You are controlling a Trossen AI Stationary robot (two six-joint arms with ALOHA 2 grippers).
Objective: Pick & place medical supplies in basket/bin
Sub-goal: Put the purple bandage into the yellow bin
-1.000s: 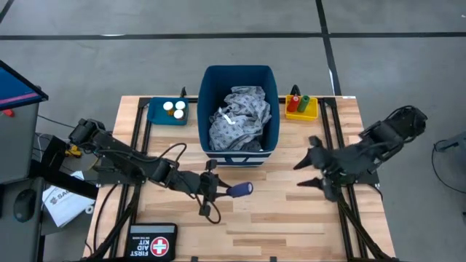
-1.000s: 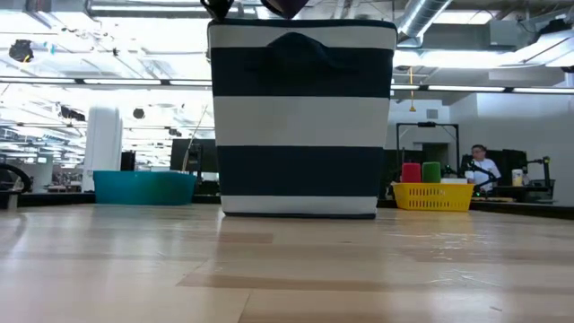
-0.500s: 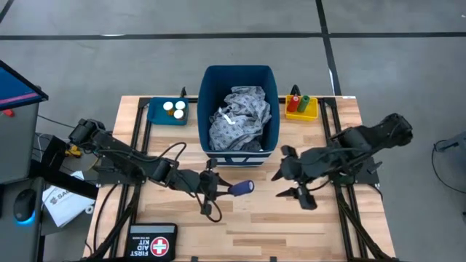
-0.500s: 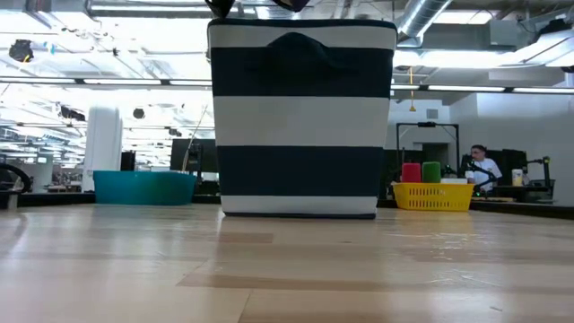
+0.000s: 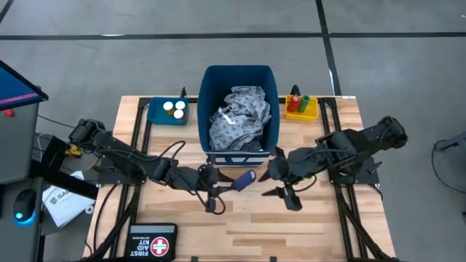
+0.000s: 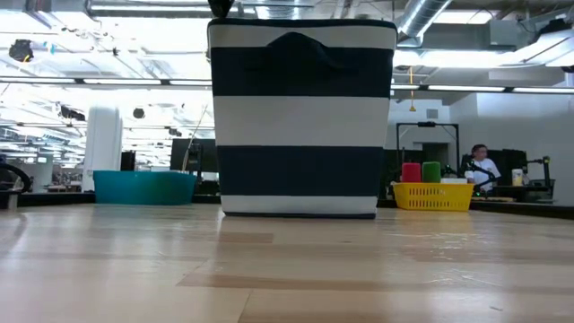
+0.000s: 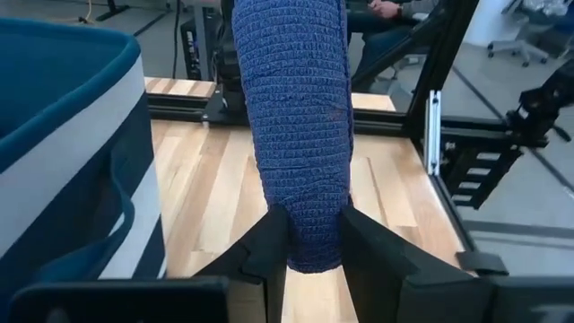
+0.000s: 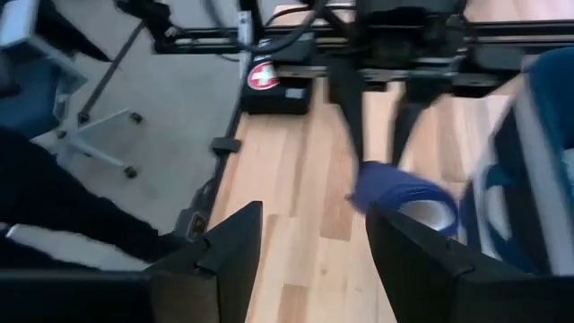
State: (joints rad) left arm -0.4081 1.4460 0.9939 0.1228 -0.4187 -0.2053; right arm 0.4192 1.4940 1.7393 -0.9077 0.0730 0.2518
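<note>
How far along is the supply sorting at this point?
Done: the gown fills the blue bin, bottles sit in the teal tray, cylinders in the yellow tray. In hand: the left gripper holds the dark blue roll before the bin, the right gripper facing it with jaws open. Left: placing that roll.

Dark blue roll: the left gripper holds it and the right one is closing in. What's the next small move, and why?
Probably ease the right gripper forward until its open fingers straddle the free end of the dark blue roll, then close. The left gripper is shut on the roll's other end, holding it out in front of the blue bin, and the right gripper does not touch it yet. It looks like a handover.
</note>
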